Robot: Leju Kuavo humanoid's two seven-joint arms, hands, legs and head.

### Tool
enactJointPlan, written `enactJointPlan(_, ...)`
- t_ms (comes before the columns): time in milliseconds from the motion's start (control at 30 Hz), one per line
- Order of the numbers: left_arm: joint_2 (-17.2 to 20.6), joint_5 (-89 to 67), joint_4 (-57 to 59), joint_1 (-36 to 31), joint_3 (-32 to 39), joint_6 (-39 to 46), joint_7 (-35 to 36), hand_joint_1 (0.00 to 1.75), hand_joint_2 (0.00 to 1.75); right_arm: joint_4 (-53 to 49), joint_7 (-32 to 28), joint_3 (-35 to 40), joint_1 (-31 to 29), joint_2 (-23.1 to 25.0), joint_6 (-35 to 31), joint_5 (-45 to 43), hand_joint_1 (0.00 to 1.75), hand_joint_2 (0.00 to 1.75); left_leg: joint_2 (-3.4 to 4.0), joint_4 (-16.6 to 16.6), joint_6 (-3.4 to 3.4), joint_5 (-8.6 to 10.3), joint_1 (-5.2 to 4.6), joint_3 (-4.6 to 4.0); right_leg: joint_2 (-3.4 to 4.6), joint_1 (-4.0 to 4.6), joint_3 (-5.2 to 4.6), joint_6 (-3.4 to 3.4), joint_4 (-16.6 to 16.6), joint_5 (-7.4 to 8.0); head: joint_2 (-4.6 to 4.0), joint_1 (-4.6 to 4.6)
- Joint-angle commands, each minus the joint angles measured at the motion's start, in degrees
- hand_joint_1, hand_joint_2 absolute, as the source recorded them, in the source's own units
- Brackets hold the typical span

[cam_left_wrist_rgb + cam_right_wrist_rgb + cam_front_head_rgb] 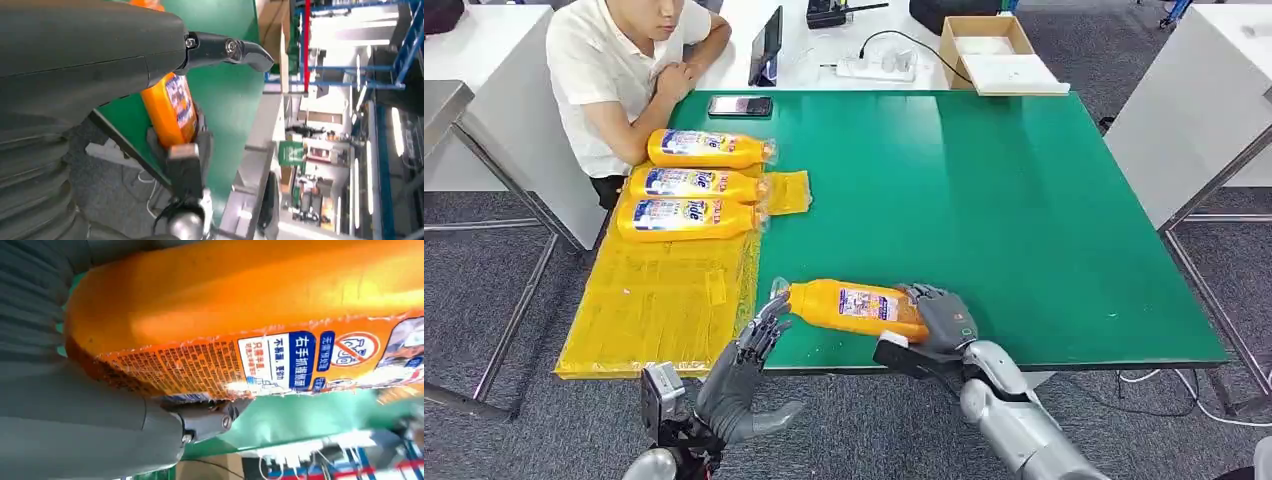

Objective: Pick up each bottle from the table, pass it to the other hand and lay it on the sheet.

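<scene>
A green table (984, 200) stands on grey carpet, with a yellow sheet (659, 290) spread over its left side and hanging just past the near edge. Three orange bottles lie side by side at the far end of the sheet: the far bottle (709, 149), the middle bottle (694, 184) and the near bottle (686, 219), all on their sides with caps pointing right. A person in a white shirt (614, 70) sits at the far left corner, arms folded on the table edge beside a phone (740, 105). A cardboard box (994, 50) and a power strip (876, 68) sit on the white surface beyond.

Near the front edge, the right hand (939, 318) grips the base end of a fourth bottle (856, 308), fingers wrapped over it; the bottle lies roughly level, its cap pointing left toward the sheet. In the right wrist view the bottle's orange body (260, 320) presses against the grey palm with the thumb under its label. The left hand (749, 375) is raised in front of the table edge, holding nothing, fingers spread and extended upward, their tips just beside the bottle's cap; whether they touch it cannot be told.
</scene>
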Motion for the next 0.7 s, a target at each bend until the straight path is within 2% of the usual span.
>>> enactJointPlan(33,-3.0,-3.3,-1.0,1.8,4.0,14.1,-2.1,0.00,1.75,-14.0,-4.3,-11.7,9.4,6.4,-7.8,-4.3,1.75,1.75,0.01,0.0,-0.05,-0.05,0.02,-0.03,-0.05,0.03,-0.02,-0.06,0.0,-0.06,-0.02,0.02)
enactJointPlan(133,-2.9,-3.2,-1.2,1.8,3.9,14.2,-2.1,0.00,1.75,-14.9,-4.3,-11.7,9.9,6.4,-7.5,-4.3,1.75,1.75,0.00,0.0,-0.04,-0.06,0.00,-0.05,-0.06,0.00,-0.03,-0.06,0.0,-0.07,-0.02,0.02)
enactJointPlan(167,-5.5,-0.9,-1.6,2.9,7.0,19.6,-2.5,0.00,1.75,-17.7,-6.0,-13.5,11.6,7.3,-9.9,-6.1,1.75,1.75,0.04,0.0,-0.06,-0.09,0.01,0.04,-0.05,0.02,0.04,-0.08,0.0,-0.10,0.00,0.00)
enactJointPlan(267,-7.1,3.9,-3.1,4.6,9.6,25.3,-4.6,0.00,1.75,-25.9,-8.7,-15.7,15.8,9.2,-11.7,-10.5,1.75,1.75,0.02,0.0,-0.04,-0.07,-0.03,-0.17,-0.05,-0.02,-0.15,-0.05,0.0,-0.08,-0.02,0.02)
enactJointPlan(400,-6.5,7.5,-4.0,5.9,8.3,23.8,-6.8,0.00,1.75,-32.0,-11.8,-17.1,18.2,11.2,-12.6,-17.0,1.75,1.75,0.04,0.0,-0.06,-0.06,-0.05,-0.27,-0.03,-0.04,-0.29,-0.07,0.0,-0.07,-0.02,0.00)
enactJointPlan(533,-6.9,7.4,-4.5,5.8,8.0,24.5,-8.3,0.00,1.75,-31.5,-12.7,-17.2,17.8,11.5,-13.0,-18.1,1.75,1.75,0.08,0.0,-0.08,-0.13,-0.03,-0.18,-0.02,0.00,-0.22,-0.09,0.0,-0.13,-0.02,0.02)
enactJointPlan(600,-7.0,4.5,-5.8,5.5,7.2,27.4,-11.7,0.00,1.75,-31.8,-14.3,-17.1,17.5,12.0,-10.6,-22.7,1.75,1.75,0.10,0.0,-0.04,-0.07,-0.03,-0.26,-0.02,-0.02,-0.30,-0.06,0.0,-0.07,0.00,0.02)
enactJointPlan(700,-6.4,6.4,-6.5,5.1,6.0,25.7,-10.5,0.00,1.75,-31.8,-14.6,-15.7,17.4,12.1,-9.0,-24.0,1.75,1.75,0.08,0.0,-0.07,-0.09,-0.03,-0.22,-0.07,-0.02,-0.25,-0.08,0.0,-0.11,0.00,0.02)
